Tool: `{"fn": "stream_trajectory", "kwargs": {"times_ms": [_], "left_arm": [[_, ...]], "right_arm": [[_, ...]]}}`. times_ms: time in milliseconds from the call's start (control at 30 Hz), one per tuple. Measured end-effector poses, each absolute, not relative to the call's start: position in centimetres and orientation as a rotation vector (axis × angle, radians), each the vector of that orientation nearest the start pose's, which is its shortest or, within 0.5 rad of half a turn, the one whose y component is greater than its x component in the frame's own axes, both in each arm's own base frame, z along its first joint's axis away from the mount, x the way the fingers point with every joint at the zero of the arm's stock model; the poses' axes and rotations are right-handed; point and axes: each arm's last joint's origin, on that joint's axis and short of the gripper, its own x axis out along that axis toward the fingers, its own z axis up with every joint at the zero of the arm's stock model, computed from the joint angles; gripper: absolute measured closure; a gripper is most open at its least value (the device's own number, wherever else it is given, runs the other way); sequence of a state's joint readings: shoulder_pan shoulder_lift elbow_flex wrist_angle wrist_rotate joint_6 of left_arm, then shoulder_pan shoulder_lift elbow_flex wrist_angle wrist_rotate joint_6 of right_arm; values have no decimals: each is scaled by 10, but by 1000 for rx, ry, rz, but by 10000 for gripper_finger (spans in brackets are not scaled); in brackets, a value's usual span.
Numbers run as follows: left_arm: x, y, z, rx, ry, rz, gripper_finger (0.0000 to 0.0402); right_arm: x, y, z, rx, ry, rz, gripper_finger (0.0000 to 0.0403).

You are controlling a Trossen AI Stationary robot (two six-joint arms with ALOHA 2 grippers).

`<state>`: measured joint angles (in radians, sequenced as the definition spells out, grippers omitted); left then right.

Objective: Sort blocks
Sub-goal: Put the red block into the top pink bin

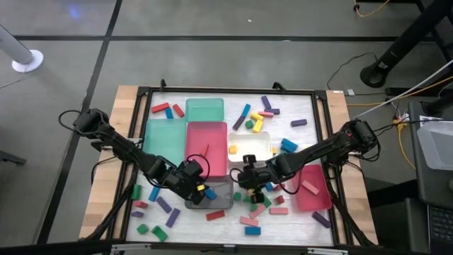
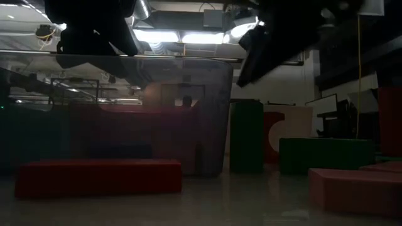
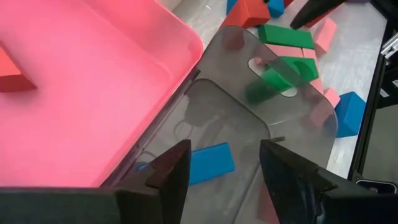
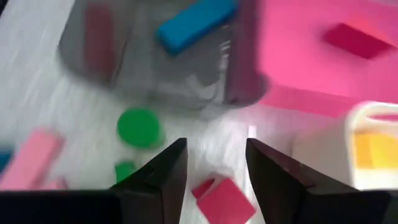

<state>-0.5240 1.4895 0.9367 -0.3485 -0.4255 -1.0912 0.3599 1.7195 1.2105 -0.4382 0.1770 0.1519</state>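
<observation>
Fingers: left gripper (image 3: 221,171) gaped, empty.
Below it: blue block (image 3: 208,163) in grey tray (image 3: 292,118).
Handling: looked light, rigid (pinch its long sides).
Right gripper (image 4: 214,171): parted, empty.

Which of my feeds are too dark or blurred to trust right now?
Low view: dim and backlit by ceiling lights, the arms mere silhouettes. Right wrist view: motion-smeared, the blue block and grey tray soft-edged. Left wrist view: sharp, though the grey tray's wall distorts the green blocks behind. High view: evenly lit.

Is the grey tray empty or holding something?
Holding something: one blue block lies flat inside the grey tray, seen from both wrist views.
</observation>
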Motion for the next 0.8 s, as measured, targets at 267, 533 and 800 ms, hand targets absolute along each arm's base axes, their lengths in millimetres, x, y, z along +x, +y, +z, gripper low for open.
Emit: {"fn": "stream_trajectory", "kwargs": {"times_ms": [267,533,800], "left_arm": [[263,-138,215,-620,740,341,221],[263,-138,215,-619,741,342,221],[263,-138,215,-617,742,343,221]], "right_arm": [[330,115,218,267,963,-293,237],[329,113,204,310,1011,-406,237],[330,114,200,353,1023,-413,237]]}}
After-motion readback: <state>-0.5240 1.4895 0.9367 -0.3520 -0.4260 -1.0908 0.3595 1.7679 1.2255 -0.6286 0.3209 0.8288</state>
